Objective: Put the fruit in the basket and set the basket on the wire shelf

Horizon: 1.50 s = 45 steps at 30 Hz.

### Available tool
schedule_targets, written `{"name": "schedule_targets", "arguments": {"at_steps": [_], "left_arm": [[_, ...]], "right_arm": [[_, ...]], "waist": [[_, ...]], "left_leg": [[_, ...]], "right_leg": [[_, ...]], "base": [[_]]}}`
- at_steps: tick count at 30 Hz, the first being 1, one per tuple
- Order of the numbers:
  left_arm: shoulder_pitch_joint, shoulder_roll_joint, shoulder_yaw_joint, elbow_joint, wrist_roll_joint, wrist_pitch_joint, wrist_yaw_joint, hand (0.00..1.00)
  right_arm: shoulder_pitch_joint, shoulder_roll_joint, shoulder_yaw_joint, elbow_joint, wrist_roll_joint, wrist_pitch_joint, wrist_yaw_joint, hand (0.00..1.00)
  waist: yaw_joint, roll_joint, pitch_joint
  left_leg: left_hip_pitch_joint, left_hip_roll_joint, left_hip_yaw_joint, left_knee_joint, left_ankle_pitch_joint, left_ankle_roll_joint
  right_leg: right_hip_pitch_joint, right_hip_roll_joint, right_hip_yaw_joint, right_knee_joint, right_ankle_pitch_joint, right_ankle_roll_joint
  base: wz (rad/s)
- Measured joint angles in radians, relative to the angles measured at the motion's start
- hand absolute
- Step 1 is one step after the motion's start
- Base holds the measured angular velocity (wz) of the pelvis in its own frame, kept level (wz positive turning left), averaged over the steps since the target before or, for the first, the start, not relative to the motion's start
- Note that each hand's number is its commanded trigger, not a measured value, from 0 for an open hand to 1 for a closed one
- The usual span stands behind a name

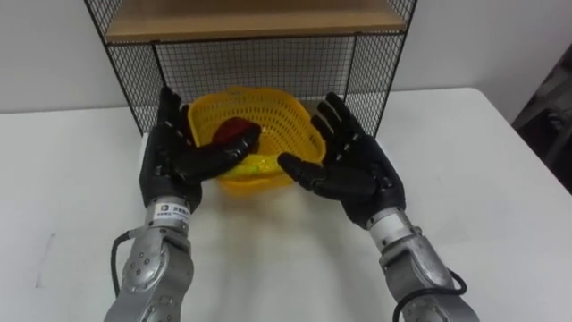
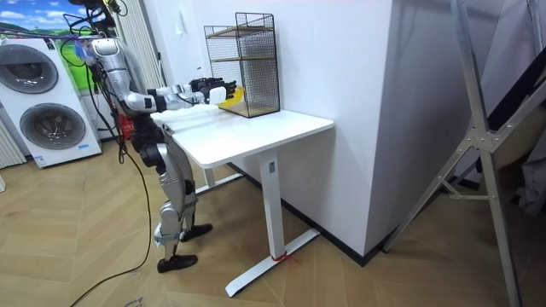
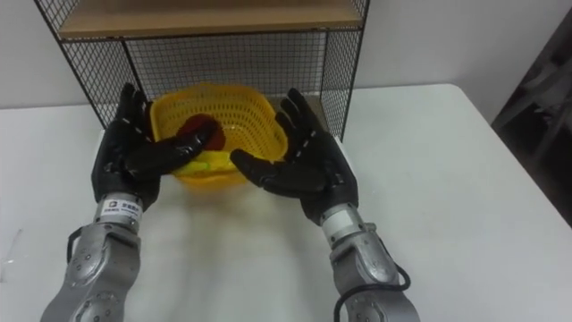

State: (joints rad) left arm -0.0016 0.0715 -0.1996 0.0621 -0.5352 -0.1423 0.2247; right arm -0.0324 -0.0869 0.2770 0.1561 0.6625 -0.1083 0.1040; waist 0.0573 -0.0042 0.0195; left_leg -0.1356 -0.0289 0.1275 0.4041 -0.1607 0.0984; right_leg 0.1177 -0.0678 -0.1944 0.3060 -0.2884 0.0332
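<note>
The yellow plastic mesh basket (image 1: 268,112) of fruit is before the black wire shelf (image 1: 268,63), which lies at its twelve o'clock. Both hands are spread and holding it up between them: left robot hand (image 1: 174,161) at nine, right robot hand (image 1: 357,170) at three.

We note a staged home laundry corner: stacked white front-loading washing machines (image 2: 47,124), wood-plank floor (image 2: 358,281), white metal-legged table (image 2: 256,132) bearing a black wire shelf (image 2: 252,68). A grey metal tripod stand (image 2: 483,135) suggests a test room.
</note>
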Motion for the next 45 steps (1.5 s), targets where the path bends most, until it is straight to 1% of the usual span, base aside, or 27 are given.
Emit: {"name": "schedule_targets", "arguments": {"at_steps": [2,4,6,7,9,11,13,15,16,17,18,19,21,22,24,26,28,30,31,33,34,35,36,37,39,42,45], "left_arm": [[-0.014,0.000,0.000,0.023,0.000,0.012,0.001,0.00],[-0.033,-0.001,0.000,0.048,-0.002,0.017,0.001,0.00],[-0.081,0.000,0.010,0.083,-0.004,0.051,0.008,0.00],[-0.095,-0.001,0.012,0.092,-0.004,0.057,0.010,0.00],[-0.163,-0.003,0.021,0.141,-0.004,0.075,0.013,0.00],[-0.192,-0.003,0.023,0.162,-0.003,0.084,0.026,0.00],[-0.224,-0.002,0.020,0.197,-0.005,0.105,0.039,0.00],[-0.274,-0.003,0.022,0.257,-0.014,0.143,0.051,0.00],[-0.289,-0.003,0.023,0.275,-0.023,0.152,0.054,0.00],[-0.312,-0.005,0.033,0.295,-0.024,0.176,0.057,0.00],[-0.329,-0.010,0.041,0.311,-0.023,0.187,0.057,0.00],[-0.338,-0.011,0.042,0.319,-0.023,0.189,0.057,0.00],[-0.365,-0.014,0.062,0.328,-0.023,0.209,0.057,0.00],[-0.373,-0.015,0.067,0.332,-0.023,0.210,0.057,0.00],[-0.395,-0.013,0.078,0.340,-0.024,0.224,0.057,0.00],[-0.401,-0.013,0.079,0.341,-0.024,0.236,0.057,0.00],[-0.410,-0.013,0.080,0.341,-0.023,0.256,0.063,0.00],[-0.437,-0.017,0.085,0.363,-0.022,0.283,0.077,0.00],[-0.446,-0.020,0.090,0.371,-0.022,0.292,0.077,0.00],[-0.473,-0.034,0.115,0.378,-0.021,0.305,0.077,0.00],[-0.485,-0.035,0.123,0.390,-0.023,0.306,0.077,0.00],[-0.504,-0.039,0.130,0.415,-0.023,0.309,0.075,0.00],[-0.517,-0.039,0.136,0.445,-0.024,0.312,0.071,0.00],[-0.517,-0.037,0.140,0.454,-0.024,0.314,0.069,0.00],[-0.517,-0.040,0.138,0.490,-0.023,0.323,0.064,0.00],[-0.517,-0.040,0.141,0.517,-0.020,0.342,0.049,0.00],[-0.517,-0.037,0.147,0.529,-0.022,0.346,0.039,0.00]], "right_arm": [[-0.022,0.000,-0.005,0.013,0.008,0.001,-0.008,0.00],[-0.052,0.000,-0.020,0.033,0.016,0.008,-0.020,0.00],[-0.105,0.001,-0.031,0.051,0.033,0.036,-0.042,0.00],[-0.117,0.002,-0.032,0.053,0.033,0.041,-0.048,0.00],[-0.174,0.004,-0.038,0.085,0.034,0.046,-0.072,0.00],[-0.208,0.004,-0.038,0.112,0.041,0.048,-0.083,0.00],[-0.233,0.002,-0.036,0.137,0.045,0.065,-0.103,0.00],[-0.258,0.000,-0.036,0.174,0.049,0.092,-0.124,0.00],[-0.267,0.002,-0.036,0.188,0.050,0.096,-0.128,0.00],[-0.288,0.002,-0.037,0.218,0.059,0.109,-0.139,0.00],[-0.311,0.001,-0.039,0.243,0.068,0.126,-0.148,0.00],[-0.321,0.001,-0.044,0.252,0.080,0.130,-0.149,0.00],[-0.364,0.000,-0.049,0.266,0.088,0.150,-0.160,0.00],[-0.374,0.000,-0.050,0.266,0.088,0.154,-0.162,0.00],[-0.413,0.001,-0.055,0.267,0.089,0.154,-0.177,0.00],[-0.439,0.003,-0.061,0.267,0.094,0.155,-0.193,0.00],[-0.464,0.007,-0.065,0.273,0.110,0.155,-0.203,0.00],[-0.502,0.010,-0.075,0.333,0.111,0.155,-0.206,0.00],[-0.508,0.010,-0.079,0.354,0.111,0.157,-0.206,0.00],[-0.515,0.014,-0.090,0.395,0.110,0.182,-0.206,0.00],[-0.515,0.014,-0.095,0.403,0.112,0.190,-0.206,0.00],[-0.519,0.013,-0.103,0.429,0.120,0.201,-0.200,0.00],[-0.519,0.017,-0.104,0.457,0.120,0.210,-0.197,0.00],[-0.519,0.020,-0.104,0.470,0.119,0.216,-0.197,0.00],[-0.522,0.020,-0.103,0.519,0.119,0.233,-0.187,0.00],[-0.522,0.018,-0.105,0.544,0.114,0.240,-0.170,0.00],[-0.522,0.013,-0.105,0.553,0.110,0.243,-0.148,0.00]], "waist": [[0.000,0.003,0.0047],[0.000,0.004,0.0062],[-0.002,0.000,0.0082],[-0.002,0.000,0.0082],[-0.003,0.000,0.0085],[-0.004,-0.001,0.0084],[-0.007,-0.001,0.0084],[-0.014,-0.001,0.0081],[-0.014,-0.001,0.0080],[-0.014,-0.001,0.0080],[-0.017,-0.001,0.0080],[-0.018,-0.001,0.0080],[-0.023,-0.001,0.0079],[-0.024,-0.001,0.0079],[-0.024,0.000,0.0076],[-0.025,0.000,0.0071],[-0.025,0.001,0.0063],[-0.026,0.002,0.0060],[-0.027,0.002,0.0060],[-0.025,0.006,0.0042],[-0.026,0.008,0.0038],[-0.026,0.012,0.0012],[-0.025,0.015,0.0012],[-0.026,0.017,0.0000],[-0.035,0.024,0.0000],[-0.042,0.031,-0.0006],[-0.048,0.035,-0.0002]], "left_leg": [[0.005,-0.001,-0.001,-0.005,0.001,-0.002],[0.005,-0.002,-0.001,-0.015,0.007,-0.002],[0.006,-0.003,-0.001,-0.026,0.016,-0.003],[0.006,-0.003,-0.001,-0.029,0.018,-0.003],[0.008,-0.005,0.000,-0.034,0.018,-0.004],[0.014,-0.007,0.001,-0.036,0.019,-0.005],[0.022,-0.009,0.000,-0.043,0.019,-0.006],[0.026,-0.012,-0.010,-0.044,0.018,-0.008],[0.026,-0.012,-0.011,-0.044,0.018,-0.008],[0.026,-0.012,-0.012,-0.044,0.018,-0.009],[0.026,-0.013,-0.012,-0.044,0.018,-0.009],[0.026,-0.013,-0.013,-0.044,0.018,-0.009],[0.026,-0.014,-0.013,-0.045,0.018,-0.009],[0.026,-0.014,-0.013,-0.045,0.018,-0.009],[0.037,-0.017,-0.016,-0.052,0.018,-0.009],[0.049,-0.018,-0.017,-0.059,0.019,-0.009],[0.050,-0.019,-0.019,-0.059,0.020,-0.009],[0.056,-0.020,-0.021,-0.058,0.020,-0.008],[0.060,-0.020,-0.022,-0.059,0.020,-0.008],[0.063,-0.021,-0.023,-0.059,0.021,-0.007],[0.063,-0.021,-0.023,-0.060,0.022,-0.006],[0.066,-0.021,-0.023,-0.062,0.022,-0.006],[0.077,-0.022,-0.022,-0.065,0.023,-0.006],[0.080,-0.022,-0.023,-0.067,0.022,-0.005],[0.085,-0.022,-0.024,-0.067,0.023,-0.006],[0.084,-0.022,-0.030,-0.067,0.023,-0.006],[0.091,-0.023,-0.031,-0.067,0.023,-0.006]], "right_leg": [[0.004,-0.001,-0.001,-0.002,0.000,0.000],[0.005,0.000,-0.002,-0.015,0.004,0.000],[0.006,0.000,-0.004,-0.025,0.010,-0.004],[0.008,0.000,-0.006,-0.030,0.013,-0.005],[0.012,0.000,-0.011,-0.035,0.014,-0.006],[0.016,-0.002,-0.011,-0.040,0.015,-0.007],[0.029,-0.002,-0.018,-0.056,0.019,-0.008],[0.044,-0.001,-0.029,-0.071,0.023,-0.009],[0.044,-0.001,-0.029,-0.071,0.023,-0.009],[0.046,-0.001,-0.030,-0.069,0.024,-0.010],[0.047,-0.001,-0.032,-0.069,0.024,-0.011],[0.048,-0.002,-0.032,-0.069,0.024,-0.011],[0.048,-0.002,-0.032,-0.070,0.024,-0.011],[0.049,-0.002,-0.032,-0.070,0.024,-0.010],[0.060,-0.002,-0.034,-0.079,0.028,-0.009],[0.075,-0.002,-0.036,-0.092,0.034,-0.008],[0.078,-0.002,-0.037,-0.093,0.036,-0.007],[0.090,-0.001,-0.041,-0.100,0.039,-0.007],[0.095,-0.001,-0.043,-0.103,0.041,-0.006],[0.098,-0.001,-0.044,-0.103,0.041,-0.006],[0.098,-0.001,-0.045,-0.102,0.041,-0.006],[0.099,-0.001,-0.044,-0.102,0.042,-0.005],[0.109,-0.003,-0.044,-0.103,0.042,-0.005],[0.113,-0.003,-0.045,-0.103,0.042,-0.005],[0.120,-0.003,-0.054,-0.103,0.042,-0.004],[0.121,-0.001,-0.059,-0.103,0.043,-0.005],[0.128,-0.002,-0.058,-0.103,0.043,-0.005]], "base": [[0.00],[0.00],[0.00],[0.03],[0.04],[0.00],[0.06],[0.11],[0.06],[0.00],[0.00],[0.00],[0.00],[0.00],[0.00],[0.00],[0.00],[0.04],[0.04],[0.00],[0.00],[0.00],[0.00],[0.00],[0.04],[0.06],[0.01]]}}
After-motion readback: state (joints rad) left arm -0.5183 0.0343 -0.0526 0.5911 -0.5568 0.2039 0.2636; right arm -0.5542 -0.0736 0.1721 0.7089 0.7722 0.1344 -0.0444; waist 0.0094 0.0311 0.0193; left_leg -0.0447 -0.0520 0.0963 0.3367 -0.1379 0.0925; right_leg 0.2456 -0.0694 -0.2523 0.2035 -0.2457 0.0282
